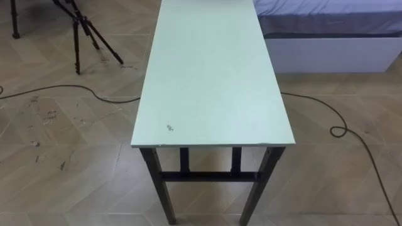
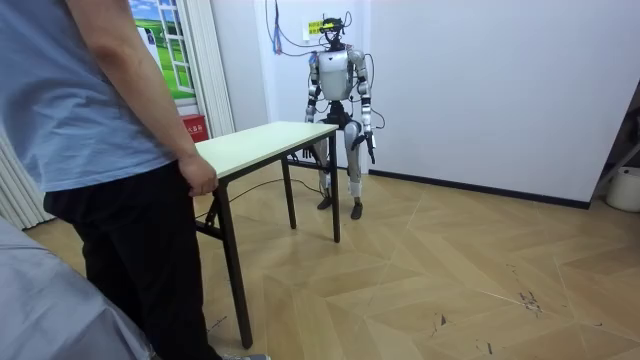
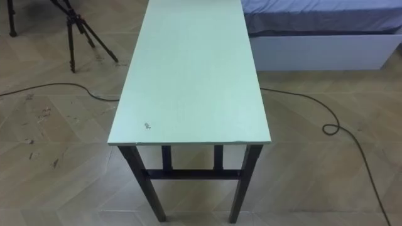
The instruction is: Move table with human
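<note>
Table [image 1: 210, 69] stands on the floor [image 1: 56, 157] between robot and person [image 2: 90, 110]; the person's hand [image 2: 198, 176] rests on its edge at that end. Robot stands at the other short end, left hand [image 2: 372, 150] and right hand [image 2: 313, 130] hanging by its sides, both open

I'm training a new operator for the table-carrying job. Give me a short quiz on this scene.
1. True or false: the robot's hands already hold the table.
2. On the floor to the robot's left of the table stands: A) a tripod B) a chair C) a basket.
3. Fill in: at the table's far end stands a ____, one hand at its edge.
Key: 1 false: left hand and right hand hang at its sides. 2 A. 3 person.
</note>
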Controlling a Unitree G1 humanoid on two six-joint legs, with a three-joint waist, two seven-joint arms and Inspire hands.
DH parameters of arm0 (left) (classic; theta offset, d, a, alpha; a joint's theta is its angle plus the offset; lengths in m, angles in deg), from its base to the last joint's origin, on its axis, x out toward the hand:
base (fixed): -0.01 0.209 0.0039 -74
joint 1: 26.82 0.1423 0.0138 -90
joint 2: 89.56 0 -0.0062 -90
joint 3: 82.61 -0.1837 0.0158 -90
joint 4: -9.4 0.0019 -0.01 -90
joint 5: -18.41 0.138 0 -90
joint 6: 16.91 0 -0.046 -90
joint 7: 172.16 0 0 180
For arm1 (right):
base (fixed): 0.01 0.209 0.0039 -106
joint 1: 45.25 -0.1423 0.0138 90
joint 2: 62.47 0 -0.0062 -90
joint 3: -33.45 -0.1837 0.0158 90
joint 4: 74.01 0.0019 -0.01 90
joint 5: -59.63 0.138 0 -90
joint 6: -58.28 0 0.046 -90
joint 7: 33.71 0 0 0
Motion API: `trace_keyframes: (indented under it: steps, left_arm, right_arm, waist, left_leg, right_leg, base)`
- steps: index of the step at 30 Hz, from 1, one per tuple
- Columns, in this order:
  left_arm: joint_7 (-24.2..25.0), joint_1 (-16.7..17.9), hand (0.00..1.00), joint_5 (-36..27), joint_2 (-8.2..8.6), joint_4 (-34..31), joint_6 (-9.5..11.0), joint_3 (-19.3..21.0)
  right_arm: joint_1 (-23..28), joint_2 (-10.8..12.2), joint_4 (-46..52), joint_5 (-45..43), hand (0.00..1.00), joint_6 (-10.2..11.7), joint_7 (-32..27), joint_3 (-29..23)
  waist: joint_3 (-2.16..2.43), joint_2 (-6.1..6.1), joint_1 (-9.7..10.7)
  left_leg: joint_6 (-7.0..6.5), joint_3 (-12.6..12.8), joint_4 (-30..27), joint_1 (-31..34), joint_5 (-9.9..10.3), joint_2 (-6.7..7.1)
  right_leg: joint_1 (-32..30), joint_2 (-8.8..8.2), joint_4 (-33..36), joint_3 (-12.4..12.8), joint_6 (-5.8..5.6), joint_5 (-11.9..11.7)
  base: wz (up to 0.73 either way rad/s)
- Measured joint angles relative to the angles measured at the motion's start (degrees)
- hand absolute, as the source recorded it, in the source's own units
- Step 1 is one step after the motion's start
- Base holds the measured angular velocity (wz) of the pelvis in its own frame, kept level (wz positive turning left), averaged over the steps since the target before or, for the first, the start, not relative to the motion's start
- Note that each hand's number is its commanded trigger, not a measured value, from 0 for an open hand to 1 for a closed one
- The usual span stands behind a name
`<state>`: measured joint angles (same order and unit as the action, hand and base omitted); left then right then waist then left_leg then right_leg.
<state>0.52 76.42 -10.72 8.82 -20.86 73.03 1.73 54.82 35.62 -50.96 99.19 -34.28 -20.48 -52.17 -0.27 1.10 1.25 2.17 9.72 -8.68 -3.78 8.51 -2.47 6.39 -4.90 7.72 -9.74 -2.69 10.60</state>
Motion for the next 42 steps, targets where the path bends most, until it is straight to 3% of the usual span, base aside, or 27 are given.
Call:
trace_keyframes:
  steps: [8, 14, 21, 26, 29, 31, 33, 37, 39, 40, 42]
  left_arm:
    - [0.15, -0.24, 0.0, -0.24, 0.0, -0.01, 0.1, -0.02]
    - [3.39, -0.65, 0.0, -1.43, 0.0, 0.96, -0.64, 0.39]
    - [9.07, -1.36, 0.0, -14.64, 0.38, 2.82, -2.44, 0.09]
    - [11.39, -2.59, 0.0, -21.8, 0.71, 3.38, -2.59, -0.16]
    - [11.47, -3.09, 0.0, -27.16, 0.14, 2.8, -3.02, -3.04]
    - [11.3, -3.32, 0.0, -32.92, -0.47, 1.46, -3.84, -4.72]
    - [11.05, -3.84, 0.0, -35.11, -0.86, -0.3, -4.2, -6.05]
    - [8.86, -3.83, 0.0, -40.35, -2.15, -6.69, -4.71, -9.76]
    - [8.69, -4.1, 0.0, -44.55, -1.45, -16.97, -4.95, -11.35]
    - [8.8, -4.56, 0.0, -45.31, -1.06, -19.16, -4.99, -11.7]
    - [9.39, -7.6, 0.0, -48.02, 1.38, -24.73, -5.94, -13.56]
  right_arm:
    - [-0.42, 0.07, -0.18, -1.84, 0.0, 0.02, -0.01, 0.0]
    - [-0.9, 0.27, -0.66, -1.54, 0.0, -0.07, 0.03, -0.21]
    - [-1.08, 0.2, -0.73, -0.49, 0.0, -1.28, 0.8, -1.47]
    - [-1.21, 0.23, -0.38, 3.92, 0.0, -2.38, 0.88, -1.77]
    - [-1.07, -0.62, 1.87, 9.0, 0.0, -3.71, 0.41, -1.28]
    - [-1.19, -0.49, 8.0, 16.04, 0.0, -4.6, 0.25, -0.35]
    - [-1.67, 0.29, 12.3, 21.9, 0.0, -4.61, 0.08, 1.81]
    - [-2.08, 1.88, 26.86, 27.87, 0.0, -5.72, -0.23, 7.44]
    - [-2.67, 2.77, 34.41, 30.55, 0.0, -6.98, -0.02, 10.65]
    - [-3.06, 2.84, 35.62, 31.0, 0.0, -7.39, 0.01, 11.27]
    - [-3.62, 2.82, 40.12, 32.84, 0.0, -8.68, -0.08, 12.51]
  waist:
    - [-0.06, 0.06, 0.03]
    - [-0.11, -0.04, 0.01]
    - [0.03, -0.42, 0.01]
    - [0.04, -0.79, -0.02]
    - [-0.16, -1.03, 0.09]
    - [-0.44, -1.43, 0.31]
    - [-0.27, -1.58, 0.12]
    - [-0.43, -2.1, 0.2]
    - [-0.46, -2.15, 0.46]
    - [-0.46, -2.15, 0.45]
    - [-0.51, -2.26, 0.44]
  left_leg:
    - [0.0, 0.09, 0.0, 0.03, 0.0, 0.0]
    - [0.0, 0.03, -0.03, 0.21, 0.0, 0.0]
    - [0.0, 0.09, -0.05, 0.13, 0.0, 0.0]
    - [-0.02, 0.13, -0.46, 0.63, 0.01, 0.0]
    - [-0.04, 0.68, -0.69, 1.07, 0.02, -0.01]
    - [-0.05, 0.94, -0.84, 1.42, 0.02, -0.09]
    - [-0.09, 0.94, -0.97, 1.96, 0.05, -0.13]
    - [-0.2, 0.55, -1.41, 2.74, 0.11, -0.12]
    - [-0.4, 0.29, -1.94, 3.12, 0.26, -0.07]
    - [-0.41, 0.29, -1.95, 3.08, 0.27, -0.05]
    - [-0.44, 0.33, -1.97, 3.02, 0.28, -0.01]
  right_leg:
    - [0.01, 0.0, 0.0, 0.11, 0.0, 0.0]
    - [-0.16, 0.0, -0.01, 0.04, 0.0, 0.0]
    - [-0.15, -0.01, 0.11, 0.13, 0.01, -0.01]
    - [-0.39, -0.06, 0.18, -0.05, 0.0, 0.0]
    - [-0.99, -0.12, 0.82, 0.11, 0.0, 0.0]
    - [-1.62, -0.14, 1.01, 0.34, 0.02, -0.01]
    - [-2.27, -0.13, 1.12, 0.38, 0.01, -0.01]
    - [-2.65, -0.13, 1.5, 0.15, 0.05, -0.05]
    - [-2.56, -0.22, 2.08, -0.02, 0.05, -0.05]
    - [-2.51, -0.24, 2.11, 0.01, 0.05, -0.05]
    - [-2.3, -0.26, 2.31, 0.11, 0.04, -0.05]
  base:
    - [0.0]
    - [0.0]
    - [0.0]
    - [0.0]
    - [-0.02]
    - [-0.06]
    - [0.0]
    - [0.05]
    - [0.18]
    - [0.04]
    - [-0.02]
